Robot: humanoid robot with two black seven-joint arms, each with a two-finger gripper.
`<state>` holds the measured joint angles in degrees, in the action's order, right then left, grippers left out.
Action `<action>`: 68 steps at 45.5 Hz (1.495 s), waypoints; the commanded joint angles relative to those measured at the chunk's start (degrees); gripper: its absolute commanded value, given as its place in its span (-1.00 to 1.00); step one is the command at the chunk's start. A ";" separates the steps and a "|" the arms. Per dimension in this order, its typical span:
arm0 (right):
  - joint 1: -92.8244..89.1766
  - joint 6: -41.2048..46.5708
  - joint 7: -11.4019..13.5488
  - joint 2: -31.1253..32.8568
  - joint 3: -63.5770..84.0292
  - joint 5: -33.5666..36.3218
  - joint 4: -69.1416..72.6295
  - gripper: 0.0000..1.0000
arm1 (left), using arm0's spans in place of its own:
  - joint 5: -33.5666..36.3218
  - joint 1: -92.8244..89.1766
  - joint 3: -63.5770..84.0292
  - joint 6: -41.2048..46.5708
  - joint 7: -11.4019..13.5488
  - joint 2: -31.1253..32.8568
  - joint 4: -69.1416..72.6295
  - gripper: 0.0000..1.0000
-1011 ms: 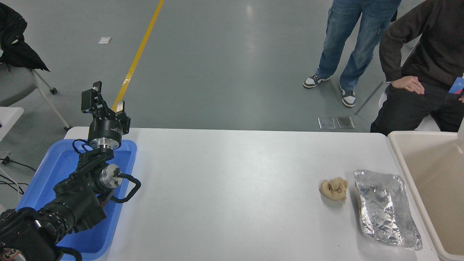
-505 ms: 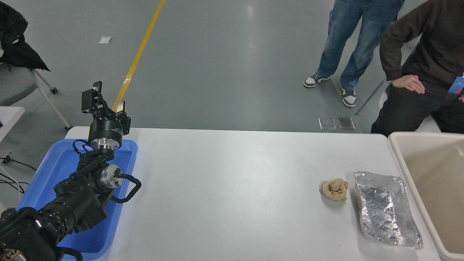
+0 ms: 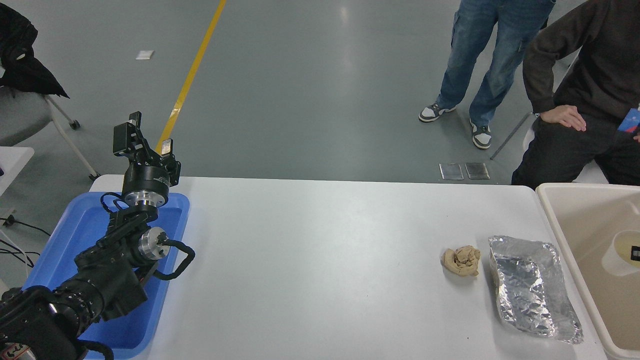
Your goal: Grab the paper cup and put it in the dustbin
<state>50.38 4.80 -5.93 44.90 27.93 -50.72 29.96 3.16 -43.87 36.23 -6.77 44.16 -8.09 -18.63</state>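
Paper cup [image 3: 621,252] inside dustbin [image 3: 565,235], small dark part at its rim. Left hand [image 3: 146,134] parked over blue tray [image 3: 65,250], fingers spread, released. Right hand unseen.

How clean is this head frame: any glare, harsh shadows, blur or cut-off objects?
Head view: sharp, evenly lit; soft shadows only. Ceiling lights glare off the floor, and the foil bag glints. The right edge crops the dustbin and the paper cup inside it. Left gripper is crisp above the blue tray.

A white paper cup [image 3: 621,252] is held in the cream-beige dustbin [image 3: 560,220]; blue tray [image 3: 80,230], crinkled silver foil bag [image 3: 530,290].
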 commanded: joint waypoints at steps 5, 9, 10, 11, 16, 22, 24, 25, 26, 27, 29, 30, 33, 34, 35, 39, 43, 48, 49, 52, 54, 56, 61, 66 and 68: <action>-1.69 0.21 -0.05 -0.60 -5.25 -0.17 -1.31 1.00 | 0.00 0.01 0.06 0.00 0.05 0.00 0.00 0.99; -1.52 0.29 -0.05 -0.43 -5.43 -0.43 -1.22 1.00 | 0.00 0.01 0.06 0.00 0.05 0.00 0.00 0.99; -1.34 0.38 -0.05 -0.43 -5.43 -0.43 -1.22 1.00 | 0.00 0.01 0.06 0.00 -0.04 0.00 0.00 0.99; -1.17 0.38 -0.05 -0.43 -5.43 -0.43 -1.22 1.00 | 0.00 0.01 -0.02 0.00 0.05 0.00 0.00 0.99; -0.46 0.73 -0.49 -0.25 -5.43 -0.43 -0.08 1.00 | 0.00 0.01 -0.02 0.00 0.05 0.00 0.00 0.99; 7.26 4.59 -0.66 5.79 -5.17 -0.60 10.62 1.00 | 0.00 0.01 -0.02 0.00 -0.04 0.09 0.00 0.99; 10.94 7.22 -0.40 9.05 -4.64 -0.69 15.81 1.00 | 0.00 0.01 -0.02 0.00 -0.04 0.09 0.00 0.99; 12.70 8.63 -0.31 10.11 -4.38 -0.69 18.18 1.00 | 0.00 0.01 -0.02 0.00 -0.04 0.09 0.00 0.99; 14.64 10.04 -0.22 10.90 -4.12 -0.69 20.12 1.00 | 0.00 0.01 -0.02 0.00 -0.04 0.09 0.00 0.99; 16.48 11.44 -0.14 11.43 -3.77 -0.69 21.62 1.00 | 0.00 0.01 -0.02 0.00 -0.04 0.09 0.00 0.99; 20.09 13.64 -0.14 12.31 -2.28 -0.69 23.91 1.00 | 0.00 0.01 -0.02 0.00 0.05 0.09 0.00 0.99; 21.85 14.26 -0.14 12.67 -1.14 -0.69 24.87 1.00 | 0.00 -0.07 -0.02 0.00 0.05 0.18 0.00 0.99; 27.38 16.11 -0.22 13.02 2.99 -0.60 27.51 1.00 | 0.00 -0.07 -0.02 0.00 -0.04 0.18 0.00 0.99; 29.31 16.72 -0.22 13.02 4.75 -0.60 28.48 1.00 | 0.00 -0.07 -0.02 0.00 -0.04 0.18 0.00 0.99; 31.51 17.34 -0.22 13.02 6.33 -0.60 29.44 1.00 | 0.00 -0.07 -0.02 0.00 -0.04 0.18 0.00 0.99; 41.87 22.25 -0.58 12.85 14.85 -0.08 35.15 1.00 | 0.00 -0.07 -0.02 0.00 -0.04 0.26 0.00 0.99; 54.09 26.22 -0.75 11.88 24.60 0.27 42.62 1.00 | 0.00 -0.07 -0.02 0.00 -0.04 0.26 0.00 0.99; 70.62 28.24 -1.54 3.37 39.10 7.46 53.44 1.00 | 0.00 -0.07 -0.02 0.00 -0.04 0.18 0.00 0.99; 72.99 28.94 -2.15 1.35 41.48 9.40 54.23 1.00 | 0.00 0.01 -0.02 0.00 -0.04 0.18 0.00 0.99; 78.27 30.61 -4.70 -5.32 47.20 15.20 56.43 1.00 | 0.00 0.01 -0.02 0.00 -0.04 0.26 0.00 0.99; 80.74 31.23 -6.89 -10.16 49.05 18.54 57.40 1.00 | 0.00 0.01 -0.02 0.00 -0.04 0.26 0.00 0.99; 82.06 31.84 -8.92 -13.51 49.24 21.18 57.58 1.00 | 0.00 0.01 -0.02 0.00 -0.04 0.26 0.00 0.99; 83.65 33.43 -9.36 -16.77 48.71 22.60 57.23 1.00 | 0.00 0.01 0.06 0.00 -0.13 0.26 0.00 0.99; 84.70 34.31 -9.19 -18.70 47.92 22.95 57.14 1.00 | 0.00 0.01 0.06 0.00 -0.13 0.26 0.00 0.99; 84.71 35.01 -9.10 -19.32 47.39 23.13 56.88 1.00 | 0.00 0.01 0.06 0.00 -0.13 0.26 0.00 0.99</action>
<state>127.69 36.11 -13.30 33.54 71.93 -32.39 84.23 3.15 -43.86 36.27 -6.76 44.09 -7.84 -18.62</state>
